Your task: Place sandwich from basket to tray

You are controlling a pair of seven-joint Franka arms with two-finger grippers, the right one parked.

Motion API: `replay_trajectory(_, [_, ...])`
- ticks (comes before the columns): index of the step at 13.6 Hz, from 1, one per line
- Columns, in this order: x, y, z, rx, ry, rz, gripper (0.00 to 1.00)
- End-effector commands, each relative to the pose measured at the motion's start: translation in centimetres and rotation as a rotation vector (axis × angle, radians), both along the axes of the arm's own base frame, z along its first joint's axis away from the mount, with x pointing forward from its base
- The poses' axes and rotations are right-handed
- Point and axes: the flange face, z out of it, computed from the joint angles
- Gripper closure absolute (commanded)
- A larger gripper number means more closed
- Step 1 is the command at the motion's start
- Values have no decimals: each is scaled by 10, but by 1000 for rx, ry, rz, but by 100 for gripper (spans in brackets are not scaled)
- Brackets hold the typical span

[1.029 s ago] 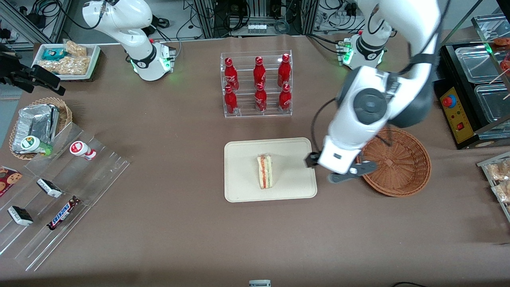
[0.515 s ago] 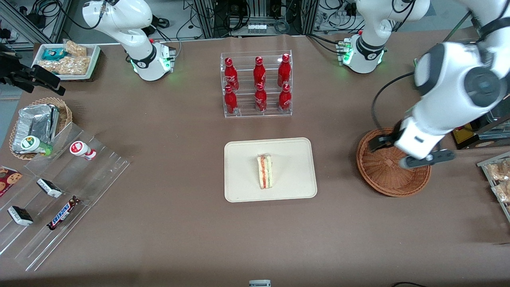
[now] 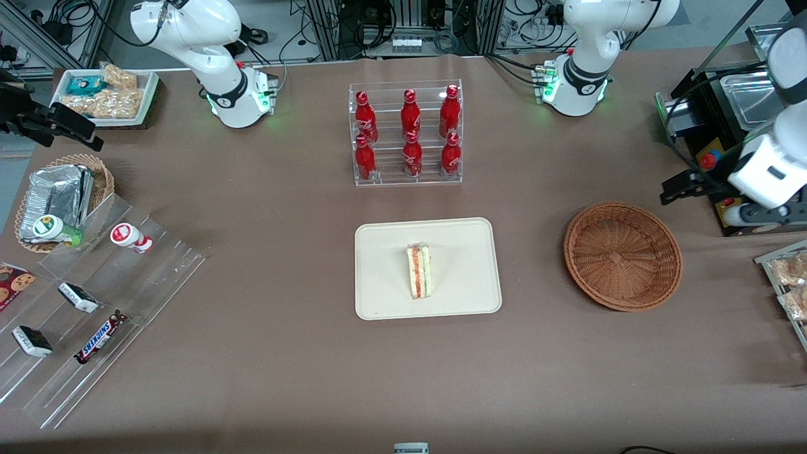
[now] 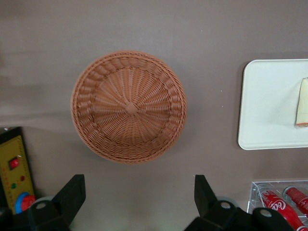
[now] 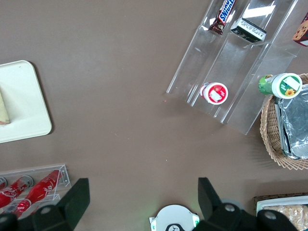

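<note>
Sandwich (image 3: 419, 272): laid on the tray (image 3: 384, 249), near its middle, the red, green and yellow layers turned upward; only its edge is seen in the left wrist view (image 4: 303, 103).
Tray: set flat on the table (image 3: 302, 372), nearer the front camera than the bottle rack (image 3: 406, 133).
Basket (image 3: 623, 255): found beside the tray toward the working arm's end, apart from it; nothing is held in it (image 4: 129, 107).
Gripper (image 4: 134, 204): held high above the table, farther from the front camera than the basket; its fingers (image 4: 72, 196) are spread wide and nothing is gripped between them.
Bottle rack: six red bottles are kept in it.
</note>
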Motion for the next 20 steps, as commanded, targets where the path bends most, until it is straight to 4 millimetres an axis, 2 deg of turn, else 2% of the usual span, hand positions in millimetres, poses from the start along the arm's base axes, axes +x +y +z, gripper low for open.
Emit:
replay_trajectory(1, [3,-1,31,6,-56,-30,0])
replay_trajectory(7, [5,-27,28,17,-45,-81,0])
replay_trajectory(10, [3,-33,27,32,-30,-95,0])
replay_trajectory(12, [-5,-52,32,101,-3,-130,0])
replay_trajectory(15, [-13,-49,52,92,24,-128,0])
replay_trajectory(20, [-15,-57,53,49,23,-131,0])
